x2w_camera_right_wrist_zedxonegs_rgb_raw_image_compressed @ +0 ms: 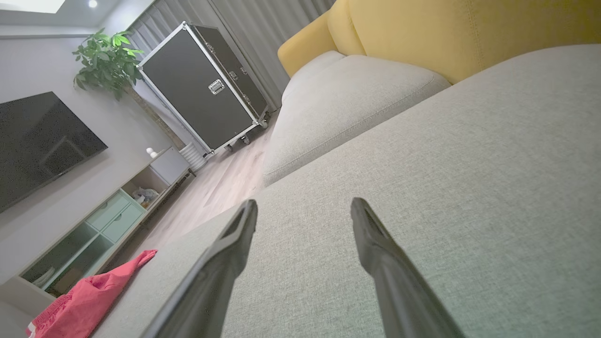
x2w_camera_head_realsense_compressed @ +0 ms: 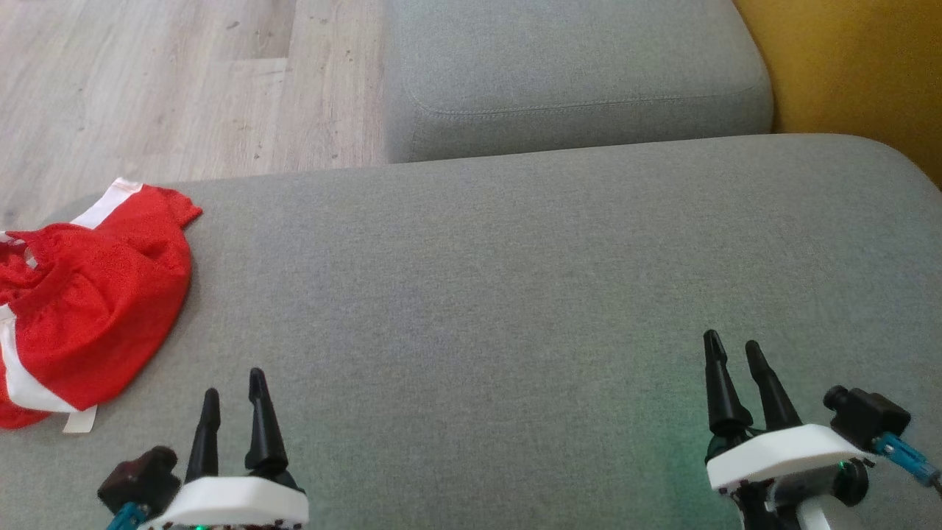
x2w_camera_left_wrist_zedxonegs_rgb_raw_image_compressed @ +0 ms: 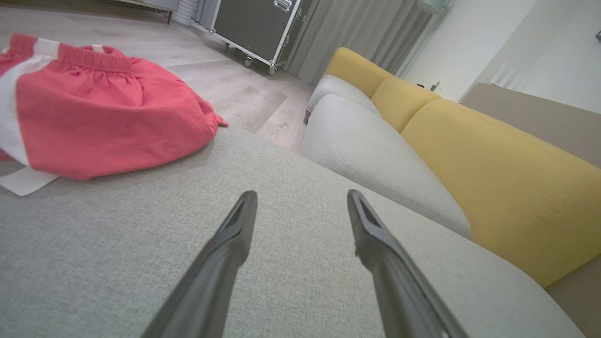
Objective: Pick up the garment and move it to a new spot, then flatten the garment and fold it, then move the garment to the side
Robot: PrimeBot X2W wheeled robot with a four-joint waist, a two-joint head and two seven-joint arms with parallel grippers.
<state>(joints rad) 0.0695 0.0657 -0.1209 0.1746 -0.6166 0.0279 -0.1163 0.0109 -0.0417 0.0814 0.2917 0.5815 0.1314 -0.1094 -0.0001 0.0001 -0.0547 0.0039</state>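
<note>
A red garment [x2w_camera_head_realsense_compressed: 88,309] with white stripes lies bunched at the left end of the grey sofa cushion [x2w_camera_head_realsense_compressed: 515,294]. It also appears at the upper left of the left wrist view as the garment [x2w_camera_left_wrist_zedxonegs_rgb_raw_image_compressed: 103,108], and low left in the right wrist view as the garment [x2w_camera_right_wrist_zedxonegs_rgb_raw_image_compressed: 89,295]. My left gripper [x2w_camera_head_realsense_compressed: 234,390] hovers open over the cushion, just right of and nearer than the garment, with nothing between its fingers. My right gripper [x2w_camera_head_realsense_compressed: 736,353] stands open far to the right, over bare cushion. A white label pokes out from under the garment's near edge.
A second grey cushion [x2w_camera_head_realsense_compressed: 574,73] lies beyond the gap, with a yellow backrest [x2w_camera_head_realsense_compressed: 846,66] at the right. Wood floor [x2w_camera_head_realsense_compressed: 147,81] lies past the cushion's far left edge. A black wheeled case [x2w_camera_right_wrist_zedxonegs_rgb_raw_image_compressed: 206,89], a TV and a shelf unit stand across the room.
</note>
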